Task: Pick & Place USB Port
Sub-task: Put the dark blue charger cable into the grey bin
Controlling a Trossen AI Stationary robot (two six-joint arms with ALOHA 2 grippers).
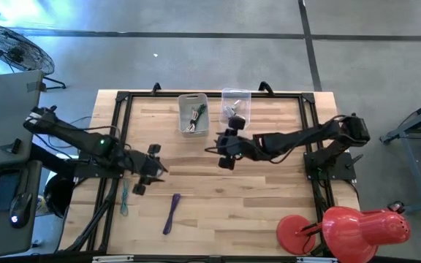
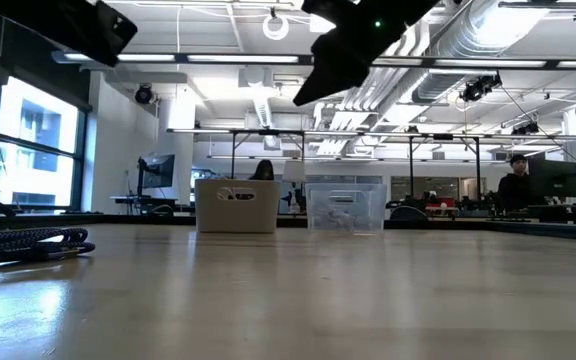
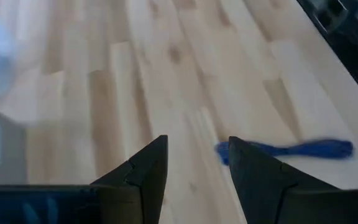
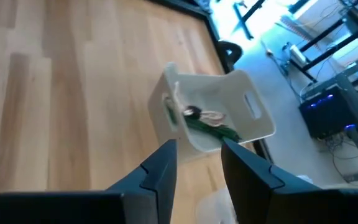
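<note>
On the light wooden table [image 1: 269,197], a white open bin [image 1: 193,114] with coiled cables and a clear plastic bin [image 1: 235,107] with a light-coloured item are seen top centre. The purple-blue bundled USB cable [image 1: 171,212], lower left of centre, is judged light and floppy, best pinched mid-bundle. The left gripper [image 1: 143,175] and right gripper [image 1: 226,150] are parted, empty.

This is a big open lab. Long lights [image 2: 178,57] and fat pipes [image 2: 488,30] hang overhead, people [image 2: 516,180] sit at computer screens [image 2: 553,182], and a wooden desk [image 1: 269,197] stands on grey floor [image 1: 196,51].
</note>
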